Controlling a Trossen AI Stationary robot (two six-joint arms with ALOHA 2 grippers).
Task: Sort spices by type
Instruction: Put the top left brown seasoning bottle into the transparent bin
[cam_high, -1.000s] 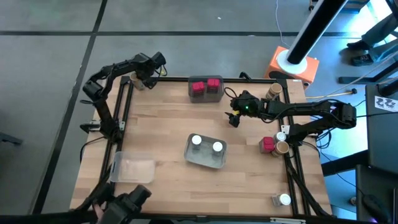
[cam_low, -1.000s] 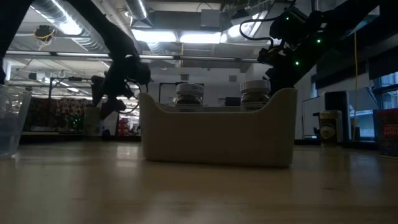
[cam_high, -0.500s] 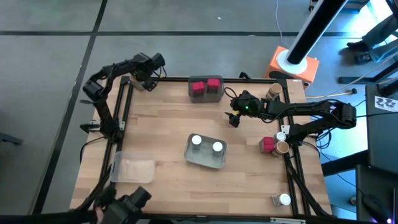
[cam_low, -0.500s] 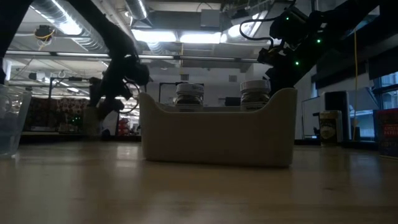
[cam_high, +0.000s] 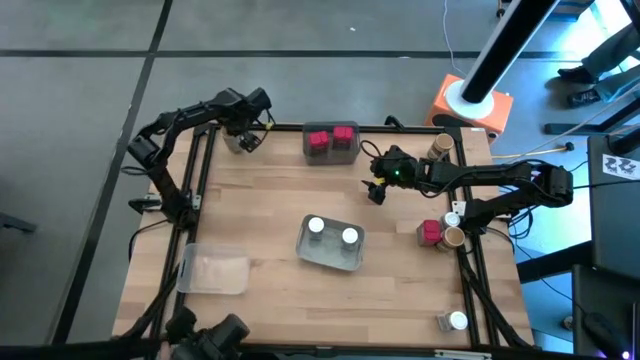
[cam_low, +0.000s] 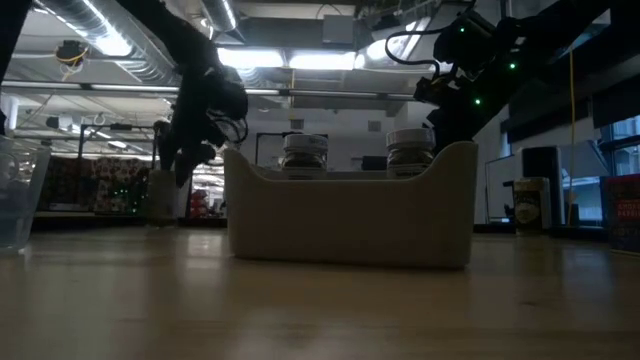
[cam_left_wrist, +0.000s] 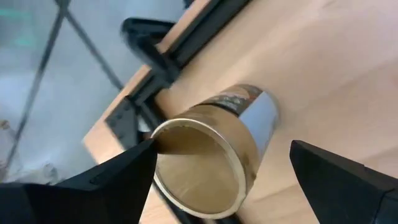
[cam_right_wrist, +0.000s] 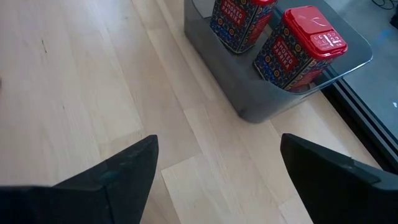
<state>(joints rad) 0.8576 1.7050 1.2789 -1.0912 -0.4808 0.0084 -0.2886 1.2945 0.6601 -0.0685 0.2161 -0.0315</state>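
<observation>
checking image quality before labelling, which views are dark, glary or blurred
Low view: backlit by bright ceiling lights, so the tray and arms are dim silhouettes, and the near tabletop is soft. Left wrist view: the tan-topped jar fills the frame, slightly blurred. Right wrist view: evenly lit, the red jars sharp. High view: even, blue glare top right.

A light wooden table (cam_high: 270, 210) stands on a grey floor (cam_high: 90, 120) crossed by dark seams. Beyond the table, long ceiling lights (cam_low: 300, 60) glow beneath exposed ducts (cam_low: 95, 25). An orange base (cam_high: 472, 108) sits just beside one corner.
</observation>
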